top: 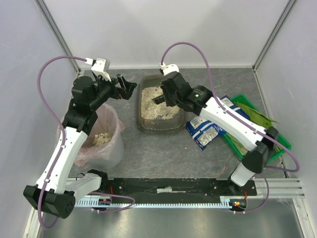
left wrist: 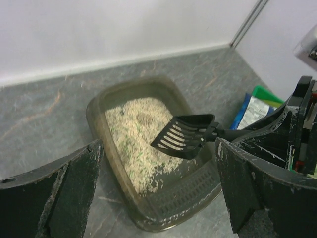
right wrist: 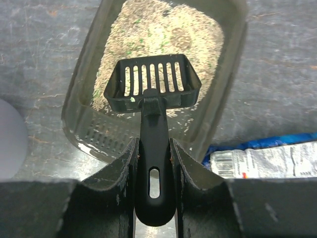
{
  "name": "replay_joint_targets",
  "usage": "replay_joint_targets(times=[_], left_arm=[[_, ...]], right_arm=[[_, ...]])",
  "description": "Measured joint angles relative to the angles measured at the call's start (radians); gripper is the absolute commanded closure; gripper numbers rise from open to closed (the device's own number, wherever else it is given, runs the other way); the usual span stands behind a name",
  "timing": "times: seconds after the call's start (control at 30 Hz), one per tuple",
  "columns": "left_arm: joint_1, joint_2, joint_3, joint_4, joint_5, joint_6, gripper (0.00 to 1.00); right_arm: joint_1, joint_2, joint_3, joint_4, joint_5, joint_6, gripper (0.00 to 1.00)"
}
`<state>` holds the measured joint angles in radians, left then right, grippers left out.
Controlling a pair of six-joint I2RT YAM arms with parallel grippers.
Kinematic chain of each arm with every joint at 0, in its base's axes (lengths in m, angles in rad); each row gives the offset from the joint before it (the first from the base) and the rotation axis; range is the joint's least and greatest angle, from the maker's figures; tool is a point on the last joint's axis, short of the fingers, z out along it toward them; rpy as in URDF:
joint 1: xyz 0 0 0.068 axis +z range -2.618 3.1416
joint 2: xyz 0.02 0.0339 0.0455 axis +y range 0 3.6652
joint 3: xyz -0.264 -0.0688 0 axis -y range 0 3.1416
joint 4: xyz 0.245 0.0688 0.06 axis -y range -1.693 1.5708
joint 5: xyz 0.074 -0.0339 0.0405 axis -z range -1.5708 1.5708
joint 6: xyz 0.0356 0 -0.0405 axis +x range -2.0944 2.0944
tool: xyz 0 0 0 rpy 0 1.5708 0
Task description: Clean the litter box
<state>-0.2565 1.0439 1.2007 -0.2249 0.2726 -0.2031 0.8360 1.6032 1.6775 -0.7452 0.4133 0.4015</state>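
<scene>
From above, the litter box [top: 140, 110] sits at the middle of the grey table [top: 163, 153], towards the back wall, with pale granules inside. The right gripper [top: 165, 97] hangs over it, and the left gripper [top: 127, 88] is just off its left rim. A pink-lined bin [top: 117, 144] stands near left, and blue-and-white packets [top: 208, 133] and a green crate [top: 277, 141] lie to the right. From the left wrist, that gripper's fingers [left wrist: 69, 193] are spread wide with nothing between them. Beyond them a black slotted scoop [left wrist: 182, 136] is poised above the granules, which are heaped towards the tray's far end. From the right wrist, the right gripper's fingers [right wrist: 118, 173] are pressed onto the scoop's handle [right wrist: 154, 163]. The scoop's basket is raised over the tray's middle, with a few grains clinging to it.
</scene>
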Motion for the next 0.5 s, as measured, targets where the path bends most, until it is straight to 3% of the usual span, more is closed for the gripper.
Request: replay_joint_targets(times=[0.2, 0.5], left_arm=[[0.0, 0.016, -0.046, -0.025, -0.059, 0.005, 0.01], [0.003, 0.014, -0.046, -0.024, -0.092, 0.011, 0.01]], right_arm=[[-0.002, 0.161, 0.171, -0.105, -0.047, 0.019, 1.0], [-0.002, 0.169, 0.135, -0.164, -0.06, 0.088, 1.0]])
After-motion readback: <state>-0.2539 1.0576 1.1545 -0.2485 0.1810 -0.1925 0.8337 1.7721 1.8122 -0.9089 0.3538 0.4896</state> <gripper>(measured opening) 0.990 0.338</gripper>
